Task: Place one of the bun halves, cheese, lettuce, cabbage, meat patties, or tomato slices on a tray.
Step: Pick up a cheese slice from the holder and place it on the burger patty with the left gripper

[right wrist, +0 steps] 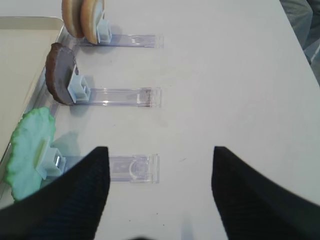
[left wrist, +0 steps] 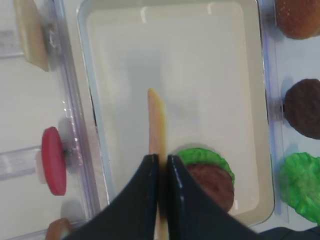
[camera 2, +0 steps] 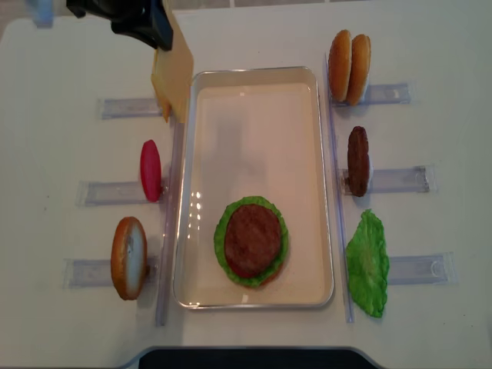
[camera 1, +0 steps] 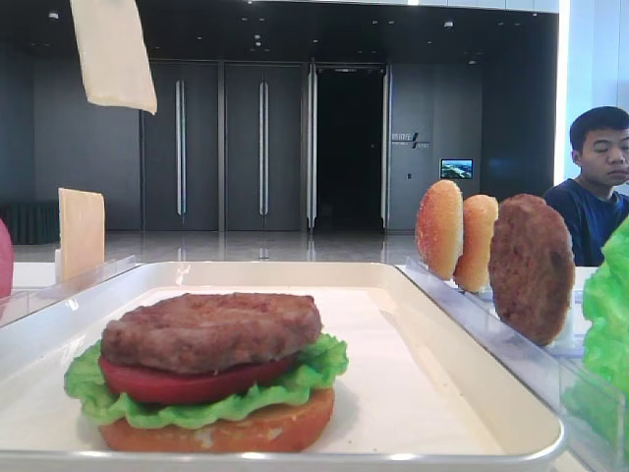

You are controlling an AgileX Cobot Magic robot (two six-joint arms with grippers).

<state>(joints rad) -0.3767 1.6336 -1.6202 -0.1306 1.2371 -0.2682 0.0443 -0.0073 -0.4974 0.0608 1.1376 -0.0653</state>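
Your left gripper [left wrist: 160, 165] hangs above the tray's [camera 2: 323, 184] far-left corner, clamped on the cheese [left wrist: 156, 120] (edge-on); your right gripper [right wrist: 160, 185] stands apart.

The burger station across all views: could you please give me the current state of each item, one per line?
Left hand: shut on the cheese, above the tray.
Cheese: lifted, hanging edge-on.
Right hand: open, empty.
Tray: holds the stack.
Stack: bun, lettuce, tomato, patty on top.
Spare cheese: upright in rack.
Tomato slice: upright in rack.
Bun halves: upright in rack.
Spare patty: upright in rack.
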